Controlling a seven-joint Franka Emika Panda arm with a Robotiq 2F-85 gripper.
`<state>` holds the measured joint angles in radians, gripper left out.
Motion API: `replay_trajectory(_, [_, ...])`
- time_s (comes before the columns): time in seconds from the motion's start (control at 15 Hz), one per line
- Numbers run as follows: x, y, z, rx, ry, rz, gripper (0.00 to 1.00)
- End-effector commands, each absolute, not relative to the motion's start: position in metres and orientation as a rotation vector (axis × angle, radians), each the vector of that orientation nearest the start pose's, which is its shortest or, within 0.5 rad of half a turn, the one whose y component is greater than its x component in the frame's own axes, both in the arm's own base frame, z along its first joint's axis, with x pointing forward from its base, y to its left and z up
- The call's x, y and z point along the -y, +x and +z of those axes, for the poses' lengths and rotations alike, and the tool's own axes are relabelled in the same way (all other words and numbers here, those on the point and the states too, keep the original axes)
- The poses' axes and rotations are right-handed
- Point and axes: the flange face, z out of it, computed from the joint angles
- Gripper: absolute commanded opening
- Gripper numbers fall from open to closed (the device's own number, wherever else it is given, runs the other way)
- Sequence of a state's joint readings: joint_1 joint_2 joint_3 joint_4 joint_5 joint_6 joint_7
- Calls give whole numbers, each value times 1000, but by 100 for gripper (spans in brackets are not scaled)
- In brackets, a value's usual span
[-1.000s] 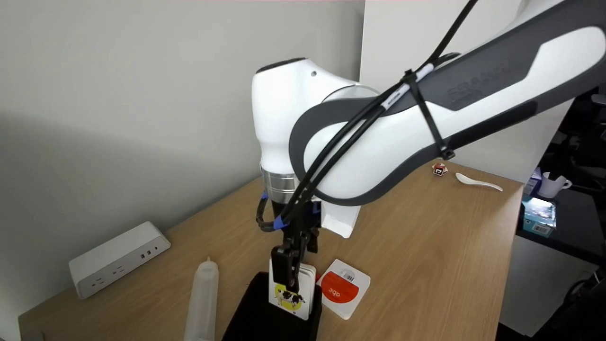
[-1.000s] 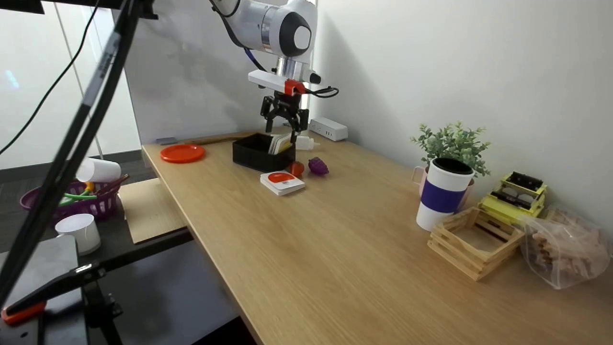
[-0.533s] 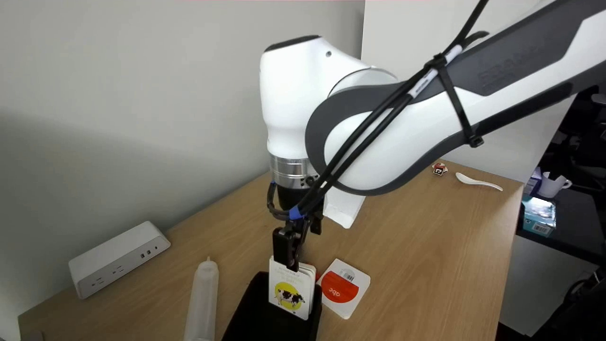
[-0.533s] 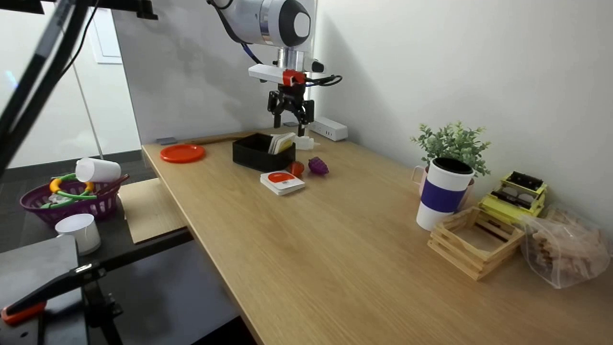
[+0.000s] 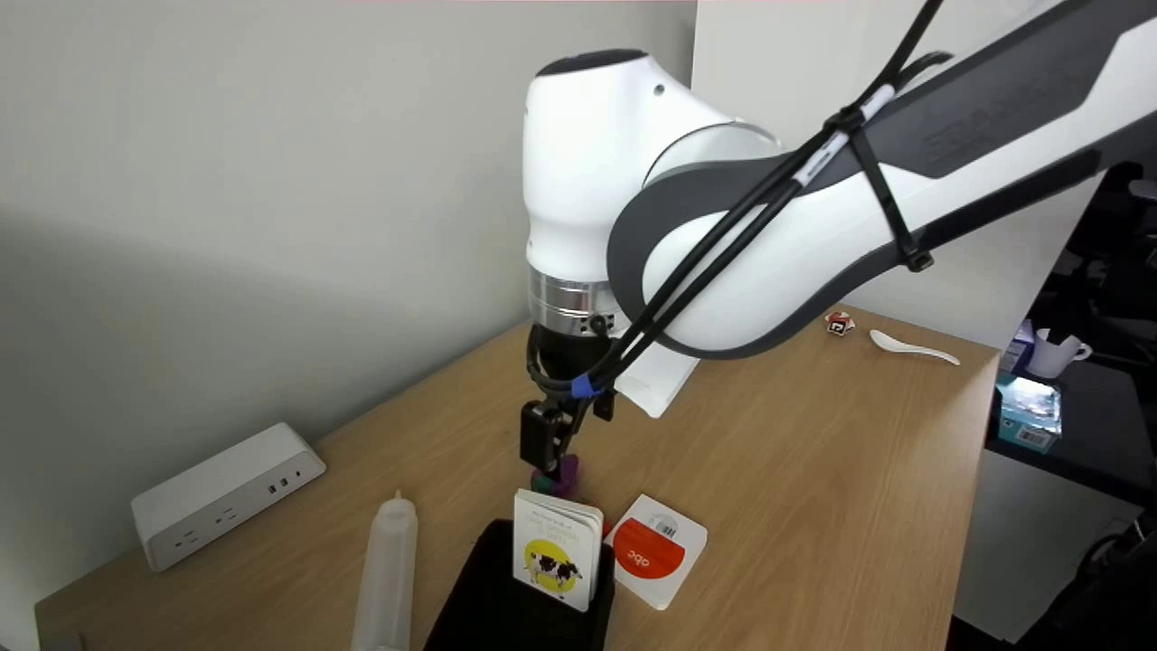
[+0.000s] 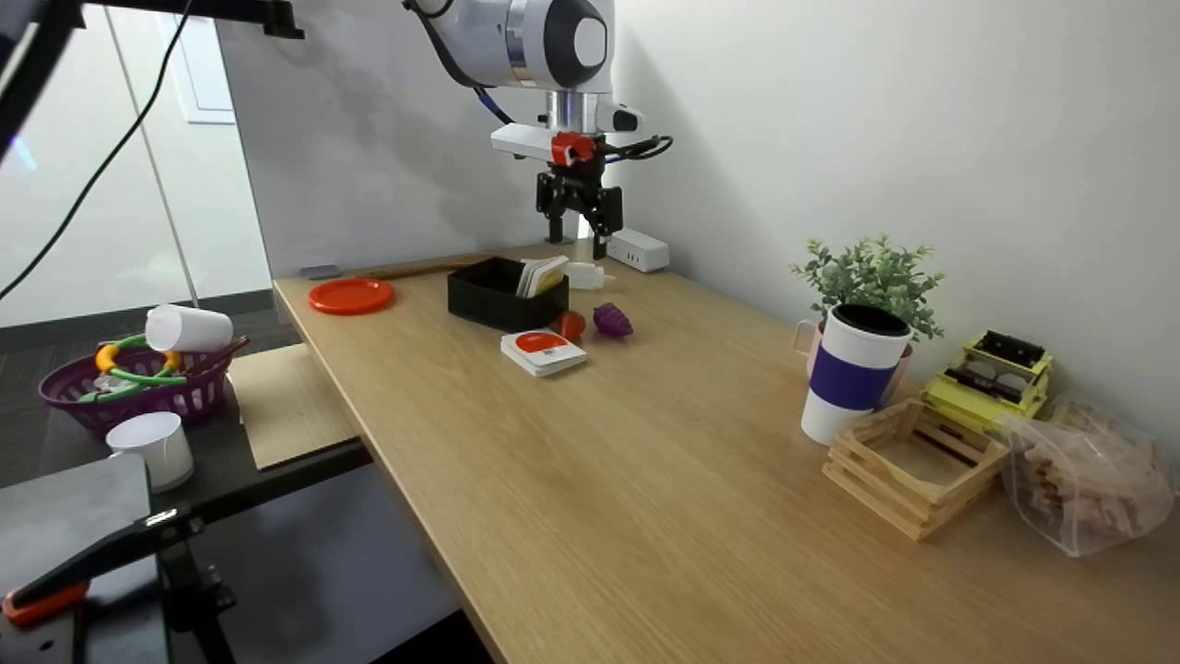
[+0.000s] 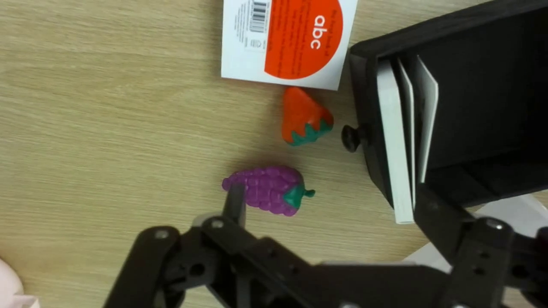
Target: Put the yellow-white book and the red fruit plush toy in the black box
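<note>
since the earlier frame, my black, two-fingered gripper (image 6: 577, 245) is shifting rightward in an exterior view, drawing clear of the low, matte black rectangular box (image 6: 490, 306). the thin, square yellow-white book (image 5: 551, 553) is staying inside, standing on edge by the knobbed end wall, its pages fanning and its top poking above the rim. i'm holding the fingers spread wide, with nothing between them.

the orange-red, strawberry-shaped toy (image 7: 303, 114) is lying outside the box, in the upper middle of the wrist view, between a white, square book (image 7: 289, 40) with a red-orange disc and a purple, grape-shaped toy (image 7: 274, 190). i'm judging it light; though the task is calling it plush, its smooth skin is looking more like rubber or plastic, so i'm expecting slip toward the tapering point. i'm favouring a hold across the fat part by the green leafy cap (image 7: 312, 134), one finger dropping into the tight gap beside the round black knob (image 7: 351, 138).

in an exterior view, where the bottom edge is cutting off the box and a translucent white squeeze bottle (image 5: 387, 579), the yellow-white book is hiding nearly all of the toy. the box's floor is sinking into darkness, and i'm failing to make out whether the toy's tip is touching the white book.
</note>
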<state>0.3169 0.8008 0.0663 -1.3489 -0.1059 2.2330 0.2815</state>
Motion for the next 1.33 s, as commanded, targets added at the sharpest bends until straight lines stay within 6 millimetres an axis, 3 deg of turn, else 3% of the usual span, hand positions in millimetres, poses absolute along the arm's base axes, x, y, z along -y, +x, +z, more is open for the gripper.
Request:
replay_trajectory(0.0, [-262,699,252,230,-3151,-117,100])
replay_trajectory(0.2, [-243,703,247,307,-3174,6,100])
replay_trajectory(0.6, [-214,707,232,721,-3092,377,100])
replay_trajectory(0.67, [-219,700,237,607,-3141,303,100])
replay_trajectory(1.0, [-218,700,232,576,-3173,269,100])
replay_trajectory(1.27, [-216,718,226,639,-3158,218,100])
